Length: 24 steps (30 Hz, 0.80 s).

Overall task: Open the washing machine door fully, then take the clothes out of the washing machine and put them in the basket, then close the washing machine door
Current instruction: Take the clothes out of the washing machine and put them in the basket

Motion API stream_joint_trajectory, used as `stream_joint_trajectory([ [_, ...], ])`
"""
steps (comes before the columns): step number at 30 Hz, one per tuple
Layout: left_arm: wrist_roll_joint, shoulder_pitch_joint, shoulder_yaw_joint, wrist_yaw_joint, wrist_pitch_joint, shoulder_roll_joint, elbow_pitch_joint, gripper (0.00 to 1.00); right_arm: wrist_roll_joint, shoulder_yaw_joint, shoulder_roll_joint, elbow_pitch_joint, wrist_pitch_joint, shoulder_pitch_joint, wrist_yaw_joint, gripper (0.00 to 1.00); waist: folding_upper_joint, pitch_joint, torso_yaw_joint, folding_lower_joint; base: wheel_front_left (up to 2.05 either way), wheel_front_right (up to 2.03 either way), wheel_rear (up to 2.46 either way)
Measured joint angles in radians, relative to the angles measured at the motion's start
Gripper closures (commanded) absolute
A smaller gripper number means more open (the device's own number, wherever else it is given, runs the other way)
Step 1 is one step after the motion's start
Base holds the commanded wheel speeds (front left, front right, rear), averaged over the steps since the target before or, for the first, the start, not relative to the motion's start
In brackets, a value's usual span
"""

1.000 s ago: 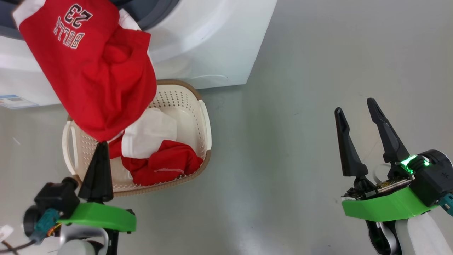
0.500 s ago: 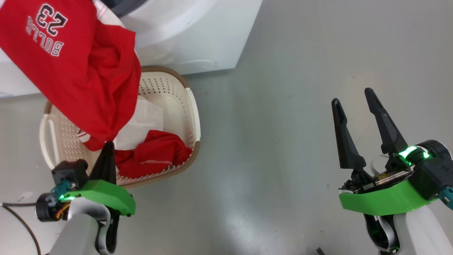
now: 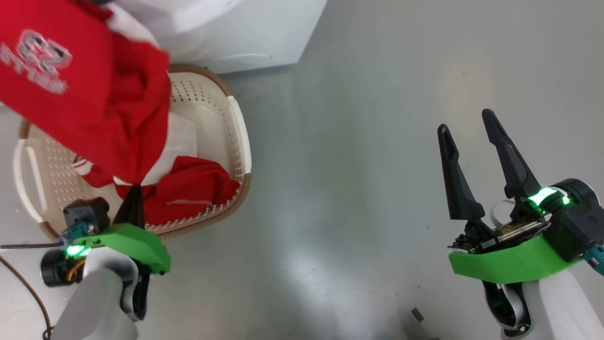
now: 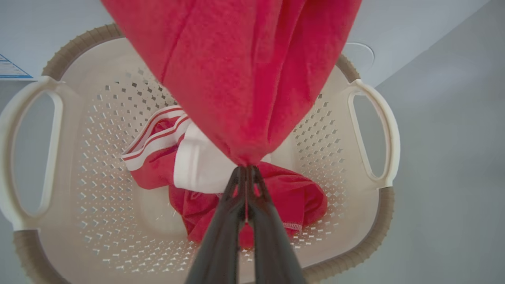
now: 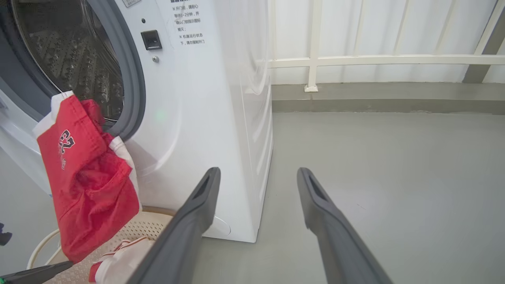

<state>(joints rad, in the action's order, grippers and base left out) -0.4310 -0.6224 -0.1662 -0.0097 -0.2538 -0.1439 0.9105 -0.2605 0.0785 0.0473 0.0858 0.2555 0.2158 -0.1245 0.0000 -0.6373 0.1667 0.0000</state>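
Lower left: left gripper jaws pinch the red clothes by an edge, held over basket to drop in. The right gripper, lower right, is spread and empty, likely parked clear.

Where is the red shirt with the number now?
In the head view's upper left, the red shirt hangs from the washing machine over the basket, its lower tip pinched by the left gripper.

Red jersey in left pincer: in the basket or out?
Out. The red jersey stretches from the washing machine opening to the left pincer, shut on its tip above the basket; other clothes lie inside.
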Motion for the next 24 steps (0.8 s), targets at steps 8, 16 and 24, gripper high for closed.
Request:
stream_joint_trajectory([
  [8, 0.011, -0.031, 0.02, -0.01, 0.0, 0.0, 0.093, 1.0, -0.004, 0.001, 0.0, 0.001, 0.0, 0.021, 0.0, 0.0, 0.0, -0.036, 0.022, 0.0, 0.0, 0.0, 0.0],
  [16, 0.037, -0.053, 0.051, -0.008, 0.0, -0.001, 0.128, 1.0, -0.02, 0.004, 0.0, 0.003, 0.0, 0.021, 0.0, 0.0, 0.0, -0.064, 0.033, 0.0, 0.0, 0.0, 0.0],
  [24, 0.064, -0.079, 0.072, -0.007, 0.0, -0.004, 0.131, 1.0, -0.02, 0.005, 0.0, 0.007, 0.0, 0.027, 0.0, 0.0, 0.0, -0.088, 0.037, 0.0, 0.0, 0.0, 0.0],
])
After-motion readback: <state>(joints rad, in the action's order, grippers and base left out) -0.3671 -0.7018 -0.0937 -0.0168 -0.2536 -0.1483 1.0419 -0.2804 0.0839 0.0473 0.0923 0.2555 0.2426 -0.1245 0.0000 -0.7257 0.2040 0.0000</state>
